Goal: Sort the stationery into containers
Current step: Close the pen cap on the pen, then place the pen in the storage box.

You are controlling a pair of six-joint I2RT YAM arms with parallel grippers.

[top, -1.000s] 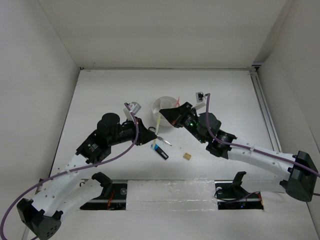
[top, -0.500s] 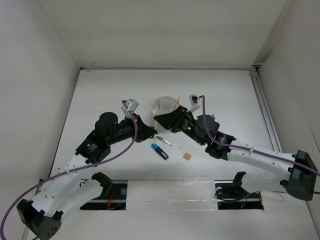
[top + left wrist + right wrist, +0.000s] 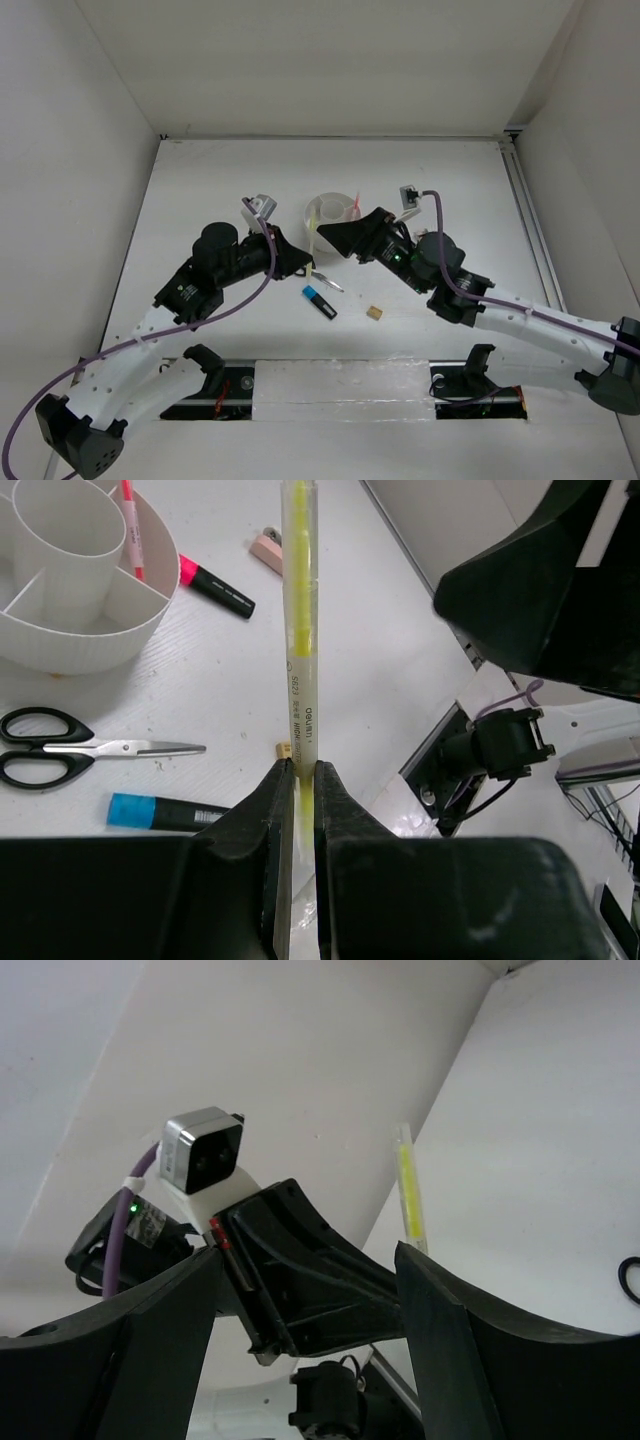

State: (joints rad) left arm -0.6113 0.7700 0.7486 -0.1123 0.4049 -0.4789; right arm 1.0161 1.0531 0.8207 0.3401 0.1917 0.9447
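The white table [image 3: 220, 180] fills most of what I see, walled in on three sides. Over it the two arms lean toward each other near the middle. The left gripper [image 3: 297, 770] is clamped on the thin pale yellow pencil [image 3: 300, 630], its fingers pinching the lower end. The right gripper [image 3: 302, 1252] faces it with its fingers spread wide and nothing between them.

Just beyond them sits the low round white tub [image 3: 80, 645], with an inner ring and dividers making compartments. In front of it the black-handled scissors [image 3: 110, 747] lie flat on the table, closed. The blue-and-black highlighter [image 3: 170, 810] lies just nearer than them. The pink-and-black highlighter [image 3: 215, 585] lies beside the tub's right wall.

The pencil sits crosswise in the left gripper, off the table. From overhead its far end reaches the tub's left rim. A thin red pen [image 3: 128, 530] stands in an outer compartment of the tub. The pinkish eraser [image 3: 266, 553] lies just past the pink highlighter. The tan eraser [image 3: 374, 313] sits apart, nearer the arms' bases.
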